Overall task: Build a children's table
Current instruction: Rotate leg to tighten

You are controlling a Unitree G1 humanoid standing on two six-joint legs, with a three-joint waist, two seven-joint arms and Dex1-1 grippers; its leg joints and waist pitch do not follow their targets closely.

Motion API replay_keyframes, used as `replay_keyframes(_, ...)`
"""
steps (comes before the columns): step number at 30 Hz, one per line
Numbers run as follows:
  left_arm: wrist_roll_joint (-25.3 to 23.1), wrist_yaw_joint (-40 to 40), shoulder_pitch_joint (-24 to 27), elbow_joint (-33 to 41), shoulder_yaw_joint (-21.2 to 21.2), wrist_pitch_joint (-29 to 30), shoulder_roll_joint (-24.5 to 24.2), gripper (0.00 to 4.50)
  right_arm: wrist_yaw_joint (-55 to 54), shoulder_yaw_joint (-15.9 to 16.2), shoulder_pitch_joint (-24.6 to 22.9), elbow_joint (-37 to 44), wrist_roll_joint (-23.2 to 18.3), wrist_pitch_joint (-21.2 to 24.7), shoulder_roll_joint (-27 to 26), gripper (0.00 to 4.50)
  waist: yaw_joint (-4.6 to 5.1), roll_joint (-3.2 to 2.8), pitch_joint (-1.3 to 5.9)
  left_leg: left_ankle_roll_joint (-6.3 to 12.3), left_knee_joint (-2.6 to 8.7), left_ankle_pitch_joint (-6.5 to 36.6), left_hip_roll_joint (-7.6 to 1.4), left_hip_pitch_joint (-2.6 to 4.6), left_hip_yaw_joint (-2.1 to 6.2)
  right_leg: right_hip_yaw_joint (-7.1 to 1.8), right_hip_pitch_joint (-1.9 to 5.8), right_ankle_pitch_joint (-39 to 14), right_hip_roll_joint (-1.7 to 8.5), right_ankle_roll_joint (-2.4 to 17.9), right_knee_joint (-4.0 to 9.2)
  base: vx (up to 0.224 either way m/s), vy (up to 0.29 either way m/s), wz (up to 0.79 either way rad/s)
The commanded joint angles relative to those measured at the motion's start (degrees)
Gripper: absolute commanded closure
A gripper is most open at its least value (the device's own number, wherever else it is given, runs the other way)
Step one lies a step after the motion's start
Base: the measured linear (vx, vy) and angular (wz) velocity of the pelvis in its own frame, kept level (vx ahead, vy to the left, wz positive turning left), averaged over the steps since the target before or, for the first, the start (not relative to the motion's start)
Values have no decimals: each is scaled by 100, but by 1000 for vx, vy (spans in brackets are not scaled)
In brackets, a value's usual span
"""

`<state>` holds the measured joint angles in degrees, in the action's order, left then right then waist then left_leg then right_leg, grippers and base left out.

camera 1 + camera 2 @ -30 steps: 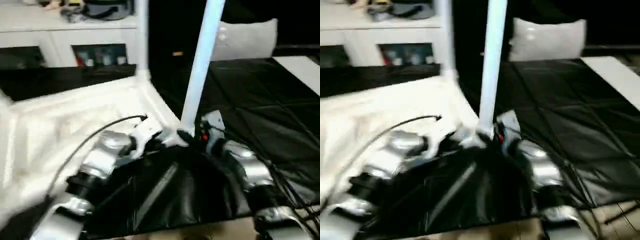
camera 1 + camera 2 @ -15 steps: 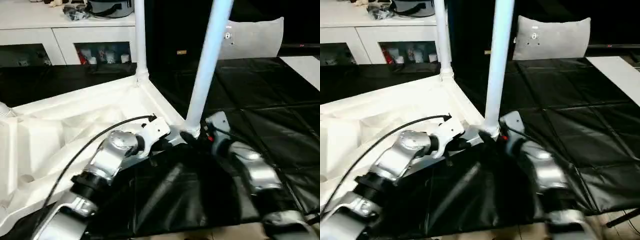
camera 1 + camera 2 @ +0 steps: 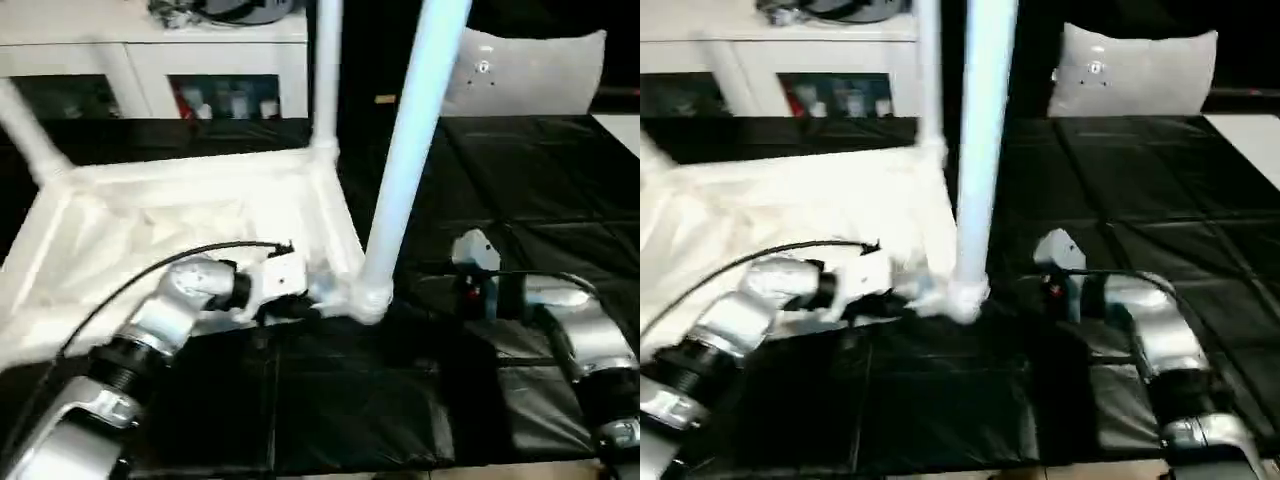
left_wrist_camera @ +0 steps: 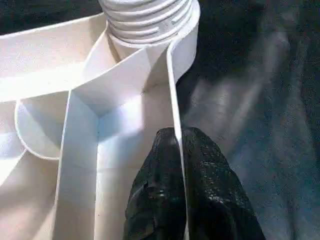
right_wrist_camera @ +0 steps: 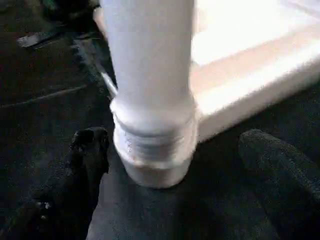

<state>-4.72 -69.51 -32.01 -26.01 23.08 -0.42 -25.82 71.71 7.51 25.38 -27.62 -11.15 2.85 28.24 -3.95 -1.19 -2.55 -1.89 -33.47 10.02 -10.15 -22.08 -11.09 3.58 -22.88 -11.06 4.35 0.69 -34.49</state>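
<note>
right pincer (image 5: 170, 165) now off table leg (image 5: 150, 75)

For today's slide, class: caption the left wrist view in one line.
Left gripper shut on the upturned table top's rim, just below a leg's threaded end in its corner socket.

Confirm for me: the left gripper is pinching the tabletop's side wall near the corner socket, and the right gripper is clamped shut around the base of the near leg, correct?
Not quite. The right gripper is open: in the right wrist view its two fingers stand apart on either side of the near leg, not touching it. The rest holds: the left gripper pinches the tabletop's side wall near the corner socket.
</note>
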Motion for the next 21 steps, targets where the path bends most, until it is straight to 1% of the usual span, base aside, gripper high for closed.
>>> replay_keyframes(1,-187,-441,-3,-25,419,-227,-27,450,170,132,82,10,99,-118,4,8,-2,32,324,418,358,1310,-366,147,113,-257,243,-1047,414,1444,402,0,0,0)
replay_keyframes(2,-193,-477,-14,-27,439,-261,-35,450,194,154,99,1,103,-124,-15,8,-17,29,320,335,368,1385,-372,165,115,-263,233,-1147,412,1422,411,0,0,0)
replay_keyframes(3,-198,-510,-24,-28,457,-292,-43,450,217,173,115,-6,107,-129,-32,8,-30,31,325,309,370,1391,-375,172,115,-265,233,-1156,414,1412,409,0,0,0)
replay_keyframes(4,-208,-556,-40,-34,482,-343,-51,450,255,193,139,-17,103,-126,-59,8,-66,29,330,271,377,1400,-376,169,118,-268,234,-1146,416,1381,399,0,0,0)
replay_keyframes(6,-216,-670,-98,-53,562,-432,-54,450,351,231,205,-52,72,-87,-137,8,-82,33,334,259,377,1392,-378,173,117,-272,230,-1101,419,1373,392,0,0,0)
replay_keyframes(7,-218,-726,-127,-81,589,-485,-48,450,400,256,233,-76,49,-72,-159,23,-86,34,343,260,370,1350,-367,163,115,-270,236,-1024,421,1392,380,0,0,0)
replay_keyframes(8,-227,-777,-162,-114,620,-540,-31,450,496,301,256,-100,5,10,-182,23,-89,22,342,260,369,1343,-364,159,118,-266,241,-1017,422,1396,377,0,0,0)
replay_keyframes(9,-221,-807,-182,-156,622,-582,-20,450,537,324,273,-133,-4,9,-188,23,-97,27,344,267,363,1335,-361,164,112,-267,237,-1007,419,1390,382,0,0,0)
replay_keyframes(11,-214,-841,-212,-214,626,-623,1,450,615,365,292,-176,-26,43,-205,54,-101,23,349,264,361,1297,-363,158,115,-268,245,-940,424,1397,368,0,0,0)
replay_keyframes(13,-220,-874,-227,-266,616,-661,23,450,702,402,296,-205,-39,88,-211,71,-121,26,368,315,342,1142,-361,150,111,-263,258,-674,424,1458,342,0,0,0)
replay_keyframes(14,-220,-874,-227,-266,616,-661,23,450,702,402,296,-205,-39,88,-211,71,-126,24,369,321,340,1114,-361,149,111,-261,258,-645,425,1466,338,0,0,0)
replay_keyframes(15,-216,-883,-229,-276,617,-669,24,450,714,396,297,-213,-36,84,-214,96,-126,33,371,331,340,1076,-357,137,114,-257,269,-607,422,1462,326,0,0,0)
replay_keyframes(17,-196,-902,-220,-304,621,-676,25,450,746,368,284,-233,-51,97,-228,104,-130,32,366,331,339,1115,-360,143,113,-257,263,-684,429,1456,337,0,0,0)
replay_keyframes(18,-187,-908,-218,-325,624,-686,26,450,753,356,279,-248,-68,113,-235,109,-127,47,361,325,341,1159,-358,143,110,-258,261,-779,429,1440,347,0,0,0)
replay_keyframes(19,-181,-913,-215,-340,623,-692,25,450,756,351,274,-258,-82,131,-242,127,-132,41,360,311,340,1177,-358,141,114,-260,262,-862,435,1424,351,0,0,0)
replay_keyframes(20,-177,-917,-214,-353,622,-695,25,450,754,350,273,-268,-87,137,-249,127,-133,45,358,303,342,1194,-359,144,113,-260,257,-905,434,1415,356,0,0,0)
replay_keyframes(21,-174,-923,-212,-365,618,-699,25,450,753,354,269,-273,-94,146,-261,144,-131,44,357,289,343,1206,-359,141,117,-262,258,-957,435,1399,356,0,0,0)
